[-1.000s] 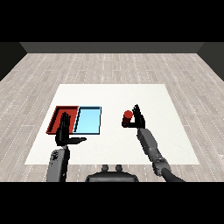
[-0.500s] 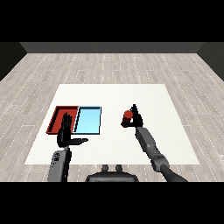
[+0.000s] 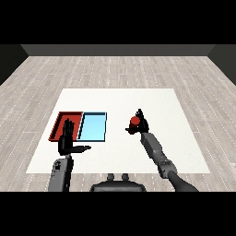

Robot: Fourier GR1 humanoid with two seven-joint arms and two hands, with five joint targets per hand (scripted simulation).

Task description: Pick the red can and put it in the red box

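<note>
The red can (image 3: pixel 134 120) stands on the white table, right of centre, with my right hand (image 3: pixel 140 124) curled round it. The can's top and part of its side show between the fingers. The red tray (image 3: pixel 60 122) lies at the left of the table, with nothing visible in it. My left hand (image 3: pixel 67 141) stands upright and open at the near edge of that tray, fingers straight and thumb pointing right, covering the tray's near right corner.
A light blue tray (image 3: pixel 93 126) lies flush against the right side of the red tray, between it and the can. The white table (image 3: pixel 161 106) ends a little past my forearms, with grey wood floor all round.
My right hand has closed round the red can, which has stayed in about the same place. The left hand has barely moved.
</note>
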